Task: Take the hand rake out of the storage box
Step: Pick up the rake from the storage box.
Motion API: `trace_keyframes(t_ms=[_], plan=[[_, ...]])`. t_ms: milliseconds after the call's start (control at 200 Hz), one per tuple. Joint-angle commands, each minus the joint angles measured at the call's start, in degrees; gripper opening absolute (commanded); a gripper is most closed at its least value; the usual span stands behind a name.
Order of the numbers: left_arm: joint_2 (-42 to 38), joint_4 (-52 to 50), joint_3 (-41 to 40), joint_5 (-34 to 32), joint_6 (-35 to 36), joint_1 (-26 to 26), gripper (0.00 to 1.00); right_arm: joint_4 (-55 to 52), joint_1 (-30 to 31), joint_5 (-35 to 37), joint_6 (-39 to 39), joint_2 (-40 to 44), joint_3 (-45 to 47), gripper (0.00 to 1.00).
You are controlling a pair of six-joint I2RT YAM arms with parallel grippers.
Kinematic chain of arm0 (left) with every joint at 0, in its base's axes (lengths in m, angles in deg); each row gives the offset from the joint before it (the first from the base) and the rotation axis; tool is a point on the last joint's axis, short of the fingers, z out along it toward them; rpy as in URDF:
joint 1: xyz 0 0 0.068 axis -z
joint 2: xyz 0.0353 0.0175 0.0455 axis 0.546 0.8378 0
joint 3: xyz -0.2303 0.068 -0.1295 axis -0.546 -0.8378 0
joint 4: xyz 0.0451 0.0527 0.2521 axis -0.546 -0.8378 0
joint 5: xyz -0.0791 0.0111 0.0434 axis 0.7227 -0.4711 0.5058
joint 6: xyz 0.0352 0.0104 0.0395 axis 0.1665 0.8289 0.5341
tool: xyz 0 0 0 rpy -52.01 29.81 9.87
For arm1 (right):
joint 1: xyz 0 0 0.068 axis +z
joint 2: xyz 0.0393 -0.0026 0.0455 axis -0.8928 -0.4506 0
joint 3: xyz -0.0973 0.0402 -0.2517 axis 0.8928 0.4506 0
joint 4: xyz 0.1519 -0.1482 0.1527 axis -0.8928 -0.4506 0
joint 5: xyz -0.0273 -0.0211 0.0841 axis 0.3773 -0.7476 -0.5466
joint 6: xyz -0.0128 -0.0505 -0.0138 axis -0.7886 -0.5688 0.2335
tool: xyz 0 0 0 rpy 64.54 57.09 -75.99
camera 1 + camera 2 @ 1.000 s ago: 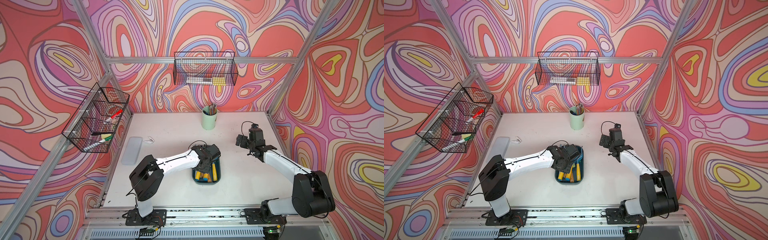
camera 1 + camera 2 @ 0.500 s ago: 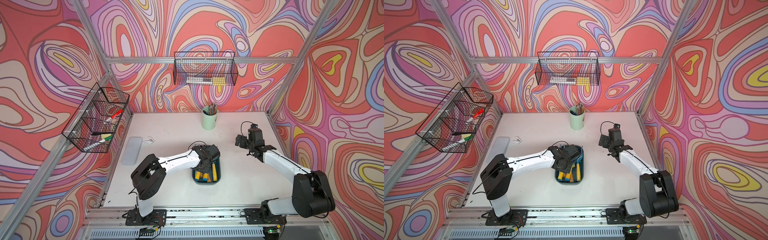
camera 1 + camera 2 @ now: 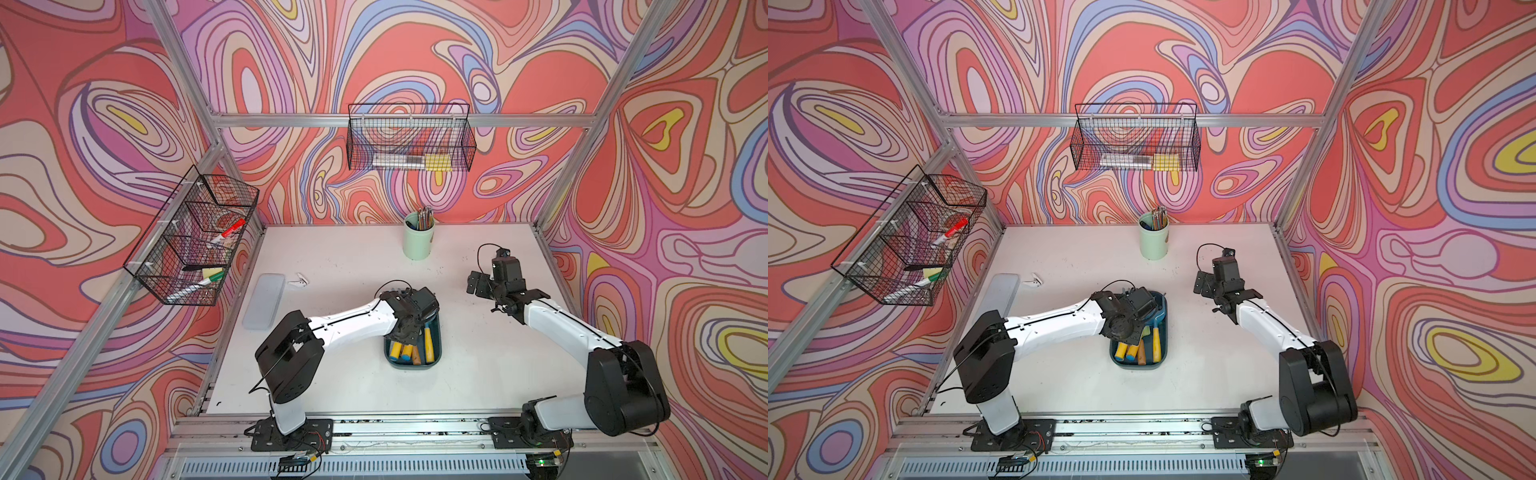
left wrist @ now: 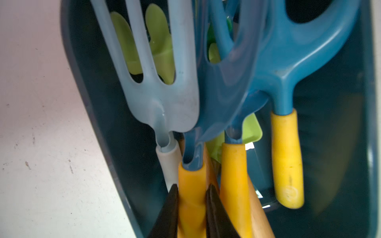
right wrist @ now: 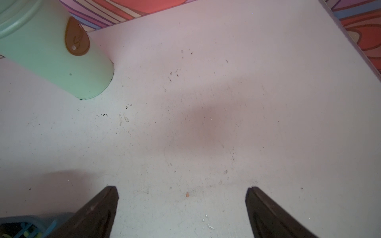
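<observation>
The dark teal storage box [image 3: 433,360] [image 3: 1165,332] [image 4: 115,127] sits mid-table with several garden tools lying in it. My left gripper [image 4: 191,188] reaches down into the box and is shut on the yellow handle of the hand rake [image 4: 223,99], a dark blue pronged tool. A pale blue fork [image 4: 165,94] lies beside it, and two more yellow-handled blue tools on its other side. In both top views the left wrist [image 3: 411,309] [image 3: 1127,311] covers the tool heads. My right gripper [image 5: 183,188] [image 3: 478,284] hovers open over bare table, to the right of the box.
A mint-green cup [image 3: 418,241] [image 5: 51,51] of pencils stands at the back. The pale grey lid [image 3: 264,301] and a small white object [image 3: 300,281] lie at the left. Wire baskets [image 3: 409,143] [image 3: 191,237] hang on the back and left walls.
The left jaws have closed onto the yellow handle inside the box. Both arms have stayed where they were.
</observation>
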Motion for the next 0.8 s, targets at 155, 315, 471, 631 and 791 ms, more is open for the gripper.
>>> trace_keyframes(t_ms=[155,315,471,631,791], plan=[[-5.19,-1.65,2.17,0.08,1.22,-0.13,0.02,-1.68,1.74,-1.99,-0.42,0.35,-2.24,0.98],[-9.47,5.74,-0.68,5.85,4.68,-1.55,0.03,-1.11,2.29,-9.05,1.46,2.68,-2.34,0.98],[-11.68,8.56,-2.65,7.6,6.41,-4.9,0.02,0.34,4.11,-15.98,8.22,5.91,-1.59,0.98],[-11.96,7.95,-2.54,4.31,9.29,-5.94,0.02,4.4,8.68,-16.9,17.35,9.81,-0.22,0.9],[-12.35,7.86,-3.22,0.78,10.52,-5.9,0.01,6.95,13.47,-16.15,25.22,10.11,-1.49,0.74]])
